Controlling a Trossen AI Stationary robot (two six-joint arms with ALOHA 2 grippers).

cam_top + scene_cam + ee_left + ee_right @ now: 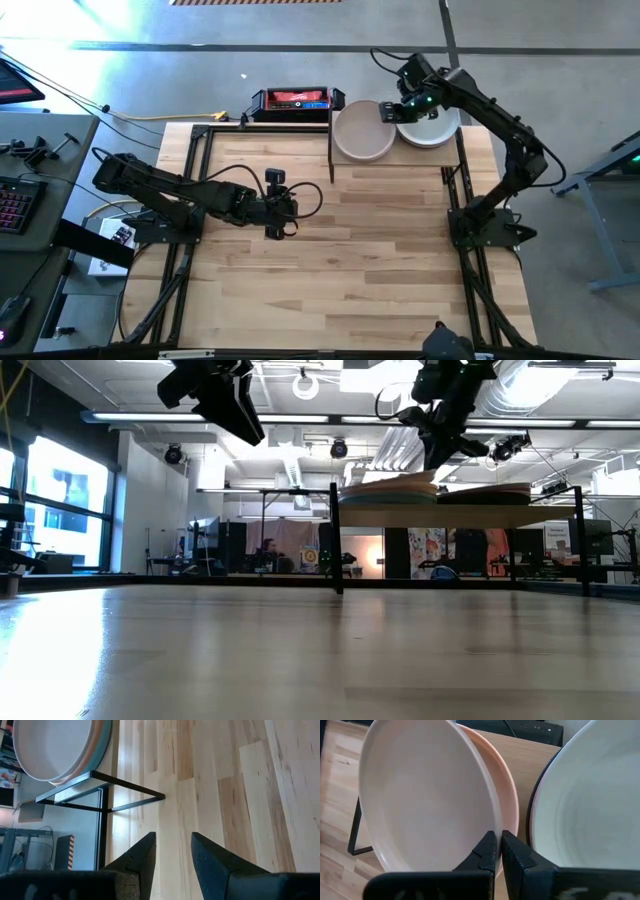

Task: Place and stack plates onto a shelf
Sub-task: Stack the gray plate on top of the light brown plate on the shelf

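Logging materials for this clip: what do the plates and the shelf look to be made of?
Plates: probably glazed ceramic or melamine, smooth with a soft sheen; the look leaves it open. Shelf: pale wood board, matte and faintly grained, on a thin black frame, likely metal. The right gripper is at the plate rim.

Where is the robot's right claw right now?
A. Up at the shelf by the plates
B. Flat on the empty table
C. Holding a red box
A: the right gripper is over the shelf, at the rim of the left stack of plates.
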